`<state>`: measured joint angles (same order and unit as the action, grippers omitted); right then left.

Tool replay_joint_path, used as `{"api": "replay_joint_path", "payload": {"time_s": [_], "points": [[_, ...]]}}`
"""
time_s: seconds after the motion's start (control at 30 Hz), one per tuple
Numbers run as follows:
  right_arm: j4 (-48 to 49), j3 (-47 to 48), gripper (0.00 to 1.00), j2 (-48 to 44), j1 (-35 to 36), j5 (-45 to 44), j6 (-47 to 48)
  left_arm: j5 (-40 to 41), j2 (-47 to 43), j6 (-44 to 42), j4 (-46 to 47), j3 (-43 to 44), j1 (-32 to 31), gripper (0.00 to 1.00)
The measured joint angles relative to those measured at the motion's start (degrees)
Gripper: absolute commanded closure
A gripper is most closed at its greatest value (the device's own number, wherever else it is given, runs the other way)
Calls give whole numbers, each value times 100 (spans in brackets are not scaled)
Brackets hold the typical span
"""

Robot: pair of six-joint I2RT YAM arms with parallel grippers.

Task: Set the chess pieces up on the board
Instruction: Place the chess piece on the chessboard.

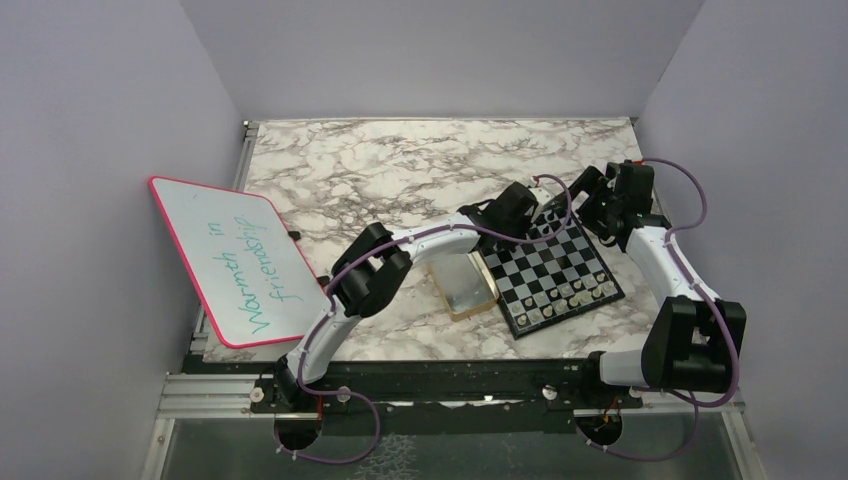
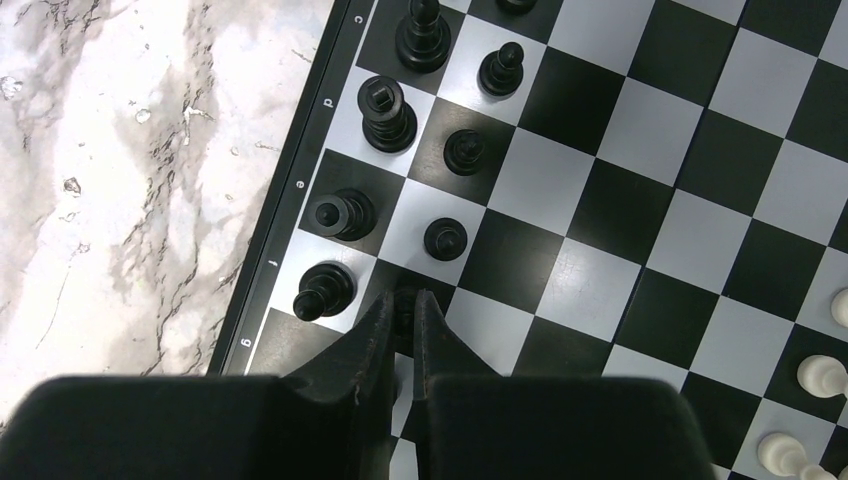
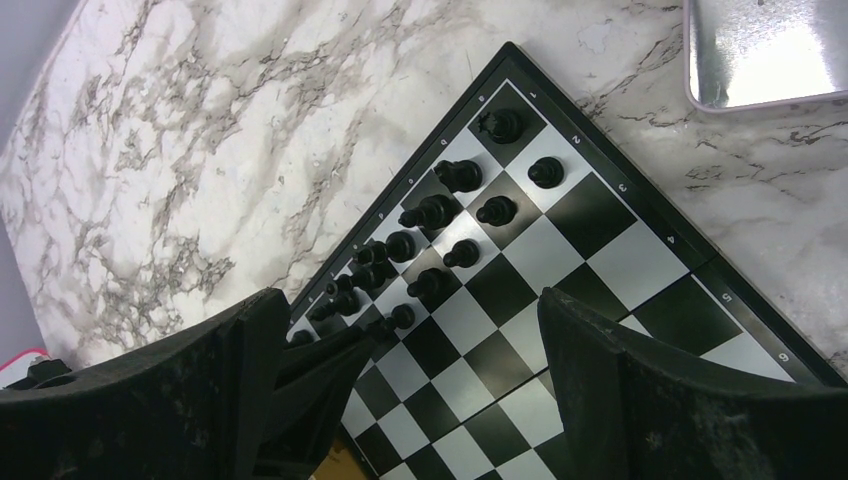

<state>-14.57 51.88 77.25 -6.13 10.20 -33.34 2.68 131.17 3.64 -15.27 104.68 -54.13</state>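
The board (image 1: 560, 270) lies on the marble table in front of the right arm. Several black chess pieces stand in two rows along its lettered edge, among them a bishop (image 2: 323, 290) and a pawn (image 2: 445, 238). My left gripper (image 2: 403, 300) is shut on a black pawn that stands on a dark square in the second row. Only the pawn's top shows between the fingertips. White chess pieces (image 2: 820, 375) stand at the opposite side. My right gripper (image 3: 410, 298) hangs open above the board (image 3: 600, 250), with nothing between its fingers.
A gold tin (image 1: 465, 285) sits against the board's left side under the left forearm. A pink-rimmed whiteboard (image 1: 240, 260) leans at the table's left edge. A silvery tray corner (image 3: 765, 50) lies beyond the board in the right wrist view.
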Motion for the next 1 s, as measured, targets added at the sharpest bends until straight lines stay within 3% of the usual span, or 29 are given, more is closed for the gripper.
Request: {"api": "replay_joint_path", "payload": {"time_s": [0.37,1.0], "points": [[33,0,0,44,-2,59,2,39,2,-28,-48,31,0,83],[37,0,0,44,-35,59,46,35,74,-46,-170,140,0,85]]}}
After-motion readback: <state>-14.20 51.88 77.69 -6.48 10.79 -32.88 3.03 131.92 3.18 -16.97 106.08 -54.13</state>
